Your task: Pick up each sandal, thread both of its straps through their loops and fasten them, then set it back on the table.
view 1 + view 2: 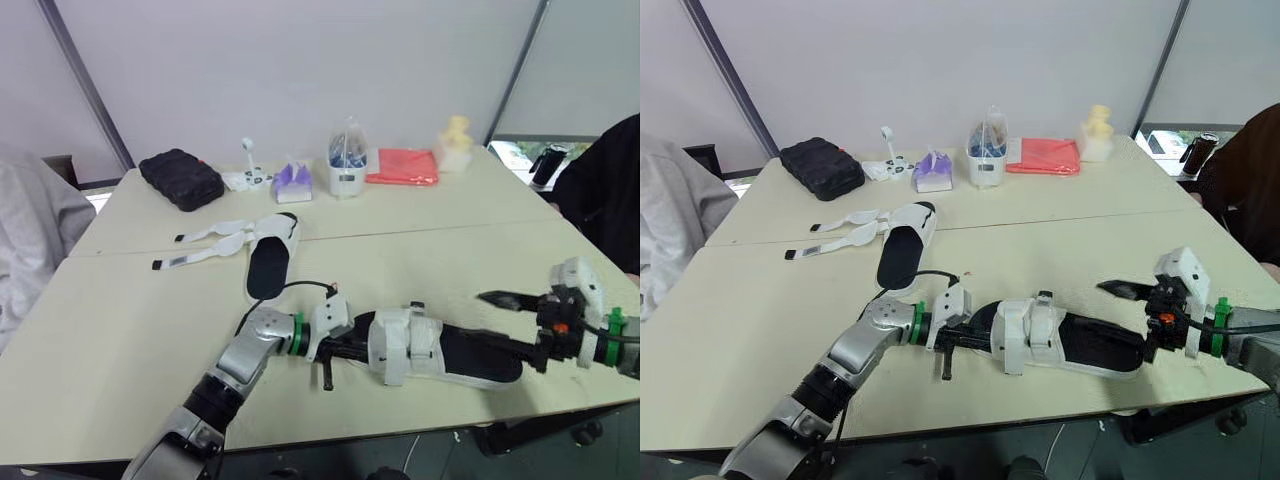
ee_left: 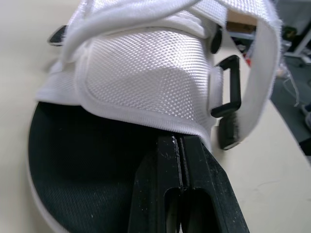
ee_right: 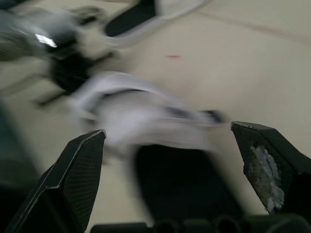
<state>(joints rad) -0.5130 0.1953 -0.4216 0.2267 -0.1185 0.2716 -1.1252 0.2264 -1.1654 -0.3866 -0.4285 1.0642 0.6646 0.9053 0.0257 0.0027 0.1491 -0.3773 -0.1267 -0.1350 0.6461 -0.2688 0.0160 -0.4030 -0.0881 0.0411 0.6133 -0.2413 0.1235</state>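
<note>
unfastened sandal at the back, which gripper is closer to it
Left. The left gripper, at the near sandal's end, is just in front of the unfastened sandal; the right gripper hovers open farther right.

head stereo: high, forward-down over table | wrist cams: close on near sandal, shared by all views

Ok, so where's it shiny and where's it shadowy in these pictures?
Left eye view: soft, even light, only a faint shadow at the edge of the far sandal, a little shine on the clear-topped container. Left wrist view: the near sandal has a brightly lit white strap over a dark footbed. Right wrist view: a bright glint on the left arm.
</note>
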